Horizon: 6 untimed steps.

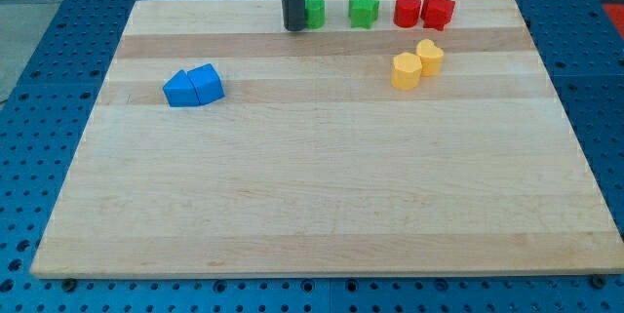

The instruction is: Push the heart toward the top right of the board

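Observation:
Two yellow blocks sit touching at the right of the board. The upper right one looks like the heart, and the lower left one looks many-sided. My tip [293,28] is near the board's top edge, up and to the left of the yellow pair and well apart from it. It stands right against the left side of a green block [316,11], which the rod partly hides.
A green star [364,10], a red round block [407,10] and a red star [438,11] line the top edge, right of my tip. Two blue blocks [193,87] sit touching at the left. The wooden board [312,206] lies on a blue perforated table.

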Available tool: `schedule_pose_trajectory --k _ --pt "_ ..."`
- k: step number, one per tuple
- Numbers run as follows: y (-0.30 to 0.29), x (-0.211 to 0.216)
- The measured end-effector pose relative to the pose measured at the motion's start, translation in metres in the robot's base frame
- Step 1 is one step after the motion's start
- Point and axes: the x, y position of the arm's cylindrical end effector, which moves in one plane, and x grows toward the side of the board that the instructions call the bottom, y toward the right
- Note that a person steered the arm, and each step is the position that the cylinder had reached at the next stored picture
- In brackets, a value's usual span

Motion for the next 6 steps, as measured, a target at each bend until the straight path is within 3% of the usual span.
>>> schedule_pose_trajectory --k 1,2,3,4,6 --pt "0.014 0.025" --pt "0.081 0.080" --pt "0.185 0.087" --pt "0.247 0.074" --pt "0.250 0.032"
